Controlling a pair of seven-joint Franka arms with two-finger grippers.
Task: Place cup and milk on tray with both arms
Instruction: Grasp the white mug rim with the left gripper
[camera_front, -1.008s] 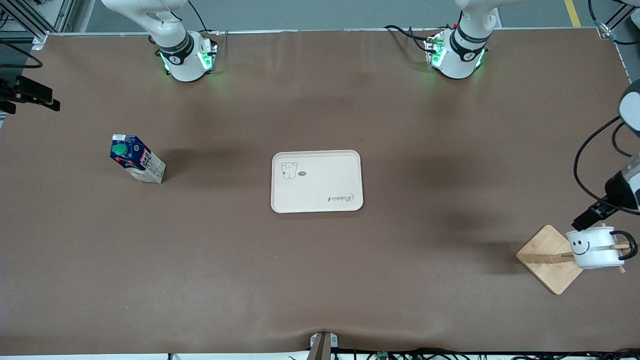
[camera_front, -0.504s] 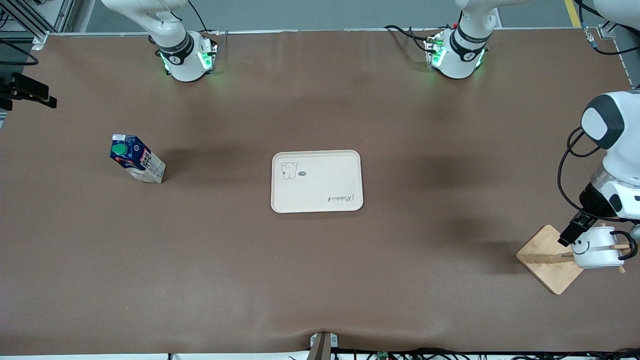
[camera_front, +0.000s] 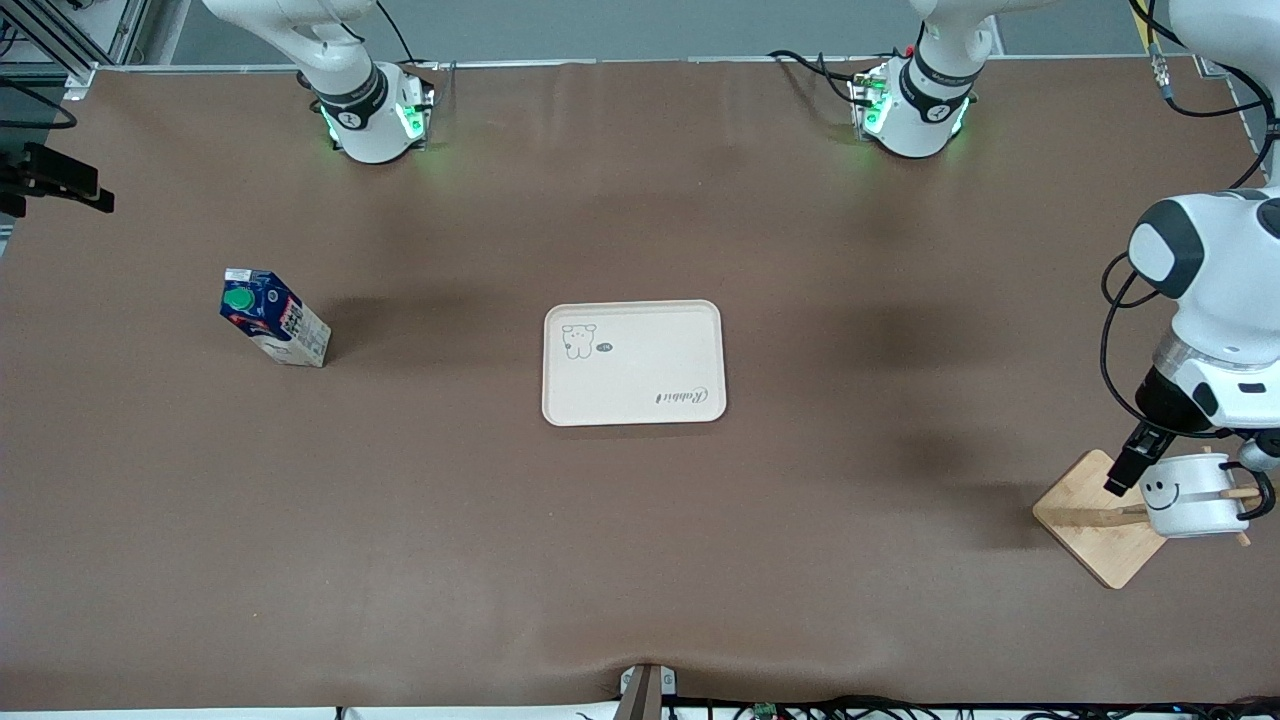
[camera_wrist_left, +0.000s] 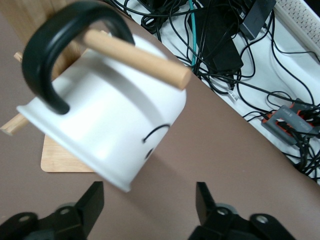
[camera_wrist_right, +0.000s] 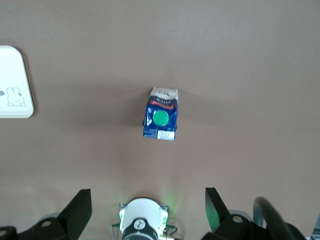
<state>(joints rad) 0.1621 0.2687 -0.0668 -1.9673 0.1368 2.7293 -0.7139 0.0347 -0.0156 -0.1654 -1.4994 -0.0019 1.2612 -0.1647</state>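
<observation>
Wooden stand: sat nearest the front camera, at roughly 4 o'clock from the tray, toward the left arm's end of the table; its pegs carried the cup.
Cup: hung by its black handle on a peg, tipped on its side, smiley face showing; not on the tray.
Cup handling: judged light, rigid and glossy, so liable to slip and to chip if knocked. The rim wall looked the soundest place to pinch; the handle must slide off along the peg, not be pulled sideways.
Left gripper: hovered at the cup's rim above the stand, jaws spread wide with the cup's mouth between the fingers, holding nothing.
Tray: lay flat mid-table, bare, well apart from both items.
Milk: stood upright at about 9 o'clock from the tray, toward the right arm's end, slightly farther from the front camera than the tray's centre; green cap on top.
Milk handling: judged a light-to-moderate carton with yielding walls and a tall narrow stance, easily toppled; best gripped across two flat sides at mid-body.
Right gripper: waited high off to the side of the milk, jaws wide apart and empty.
</observation>
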